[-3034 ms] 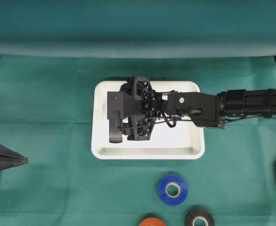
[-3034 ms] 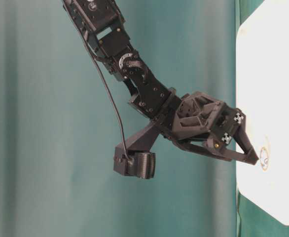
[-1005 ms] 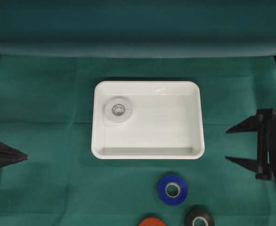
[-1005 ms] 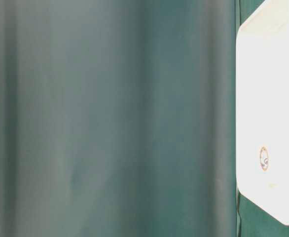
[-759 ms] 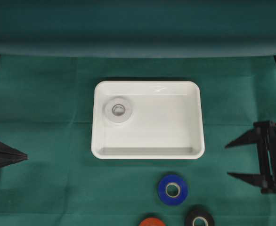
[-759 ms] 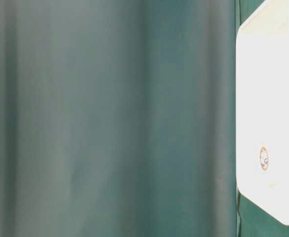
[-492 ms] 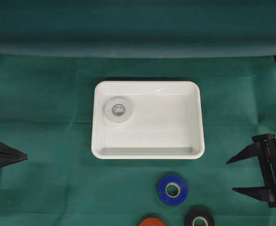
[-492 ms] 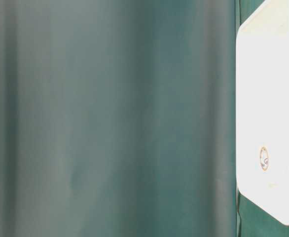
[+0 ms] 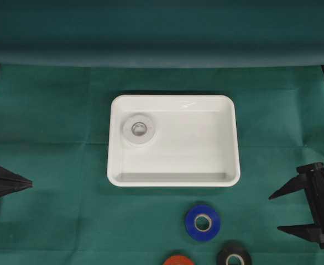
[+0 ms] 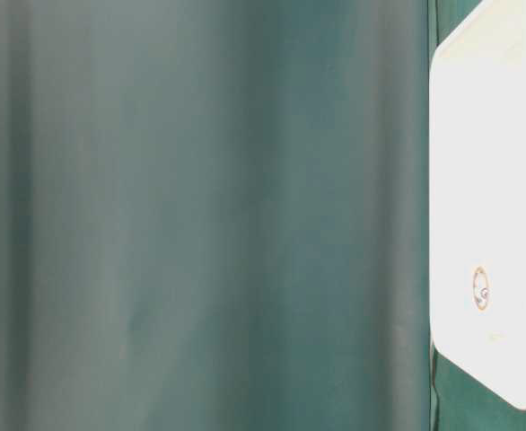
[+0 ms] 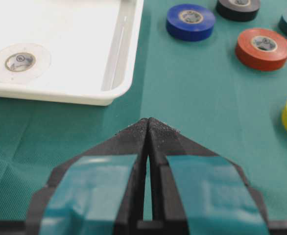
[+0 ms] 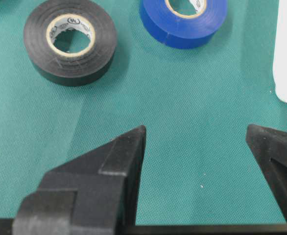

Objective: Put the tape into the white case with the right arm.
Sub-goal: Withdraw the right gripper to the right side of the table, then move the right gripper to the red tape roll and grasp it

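The white case (image 9: 173, 179) sits at the centre of the green table (image 9: 51, 121). One white tape roll (image 9: 139, 129) lies flat inside it, near its left end. The right hand (image 9: 275, 212) is released, fingers spread and empty, at the right edge. The left hand (image 11: 148, 121) is clenched, tips touching, holding nothing. Blue (image 9: 203, 222), black (image 9: 234, 257) and red (image 9: 178, 260) rolls lie outside the case, below it.

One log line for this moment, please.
white tape: in white case | right gripper: open, empty, near blue tape | left gripper: shut
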Tool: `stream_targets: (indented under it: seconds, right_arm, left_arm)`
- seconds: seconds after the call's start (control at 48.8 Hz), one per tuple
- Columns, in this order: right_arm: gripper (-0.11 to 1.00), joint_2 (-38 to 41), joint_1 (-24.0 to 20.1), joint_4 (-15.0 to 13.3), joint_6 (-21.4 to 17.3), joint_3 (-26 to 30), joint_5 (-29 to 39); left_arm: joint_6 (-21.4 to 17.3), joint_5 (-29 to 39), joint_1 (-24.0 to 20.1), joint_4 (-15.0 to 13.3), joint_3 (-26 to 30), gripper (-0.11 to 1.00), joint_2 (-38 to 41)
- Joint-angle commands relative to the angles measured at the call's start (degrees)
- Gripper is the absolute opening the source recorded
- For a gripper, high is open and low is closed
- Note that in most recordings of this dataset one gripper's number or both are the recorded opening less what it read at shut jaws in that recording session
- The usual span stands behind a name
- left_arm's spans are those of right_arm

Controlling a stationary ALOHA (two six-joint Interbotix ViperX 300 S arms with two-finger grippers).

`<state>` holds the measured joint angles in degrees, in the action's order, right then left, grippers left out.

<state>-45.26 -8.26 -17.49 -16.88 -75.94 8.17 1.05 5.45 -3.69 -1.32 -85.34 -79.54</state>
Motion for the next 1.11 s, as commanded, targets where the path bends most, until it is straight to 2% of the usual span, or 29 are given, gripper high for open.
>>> stream_targets:
  seconds: [0.0, 0.39, 0.554, 1.087]
  right_arm:
    - [0.50, 0.3, -0.1, -0.1, 0.0, 0.5, -0.2]
    - [0.50, 1.1, -0.3, -0.1, 0.1, 1.4, -0.6]
    - [0.50, 5.4, -0.9, -0.1, 0.1, 3.3, -1.5]
    - [0.50, 30.4, -1.7, -0.1, 0.2, 22.6, -1.8]
  left_arm:
    - [-0.1, -0.3, -0.2, -0.1, 0.6, 0.00, 0.5]
    - [-0.1, -0.3, -0.1, -0.1, 0.6, 0.00, 0.5]
    - [-0.1, -0.3, -0.1, -0.1, 0.6, 0.00, 0.5]
    - [-0.1, -0.3, -0.2, -0.1, 0.6, 0.00, 0.6]
